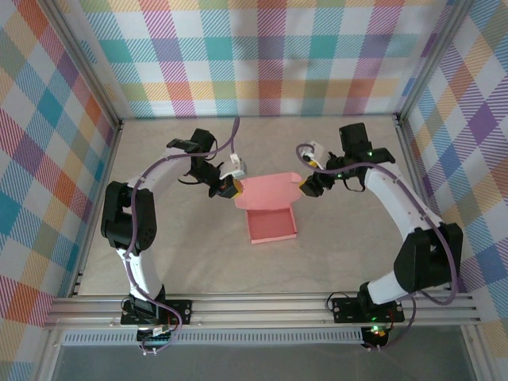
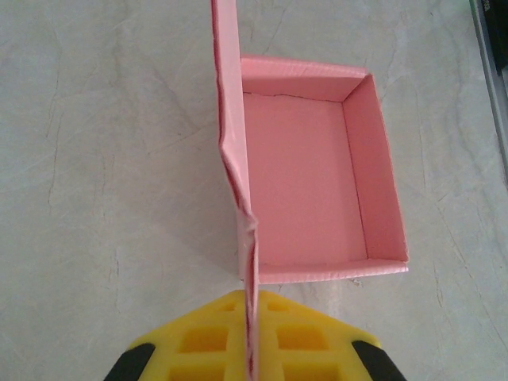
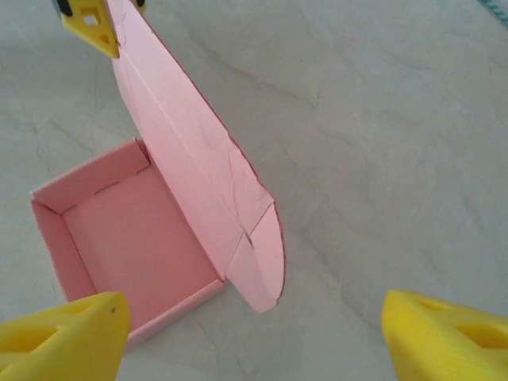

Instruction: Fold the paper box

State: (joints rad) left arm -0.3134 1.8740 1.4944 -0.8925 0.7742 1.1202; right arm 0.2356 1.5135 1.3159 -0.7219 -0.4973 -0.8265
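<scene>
Marble tabletop (image 1: 190, 262): paper box (image 1: 272, 226) half-folded, lid (image 1: 268, 192) upright, clamped by left gripper (image 1: 228, 187); right gripper (image 1: 309, 184) apart. Next, probably: close lid.

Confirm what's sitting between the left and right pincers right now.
The paper box has its raised lid spanning that gap. The left pincer is shut on one end; the open right pincer faces the other end's tab. Clearest in the top view.

1 paper box (image 1: 271, 225), 1 left hand (image 1: 231, 189), 1 right hand (image 1: 308, 186)
</scene>
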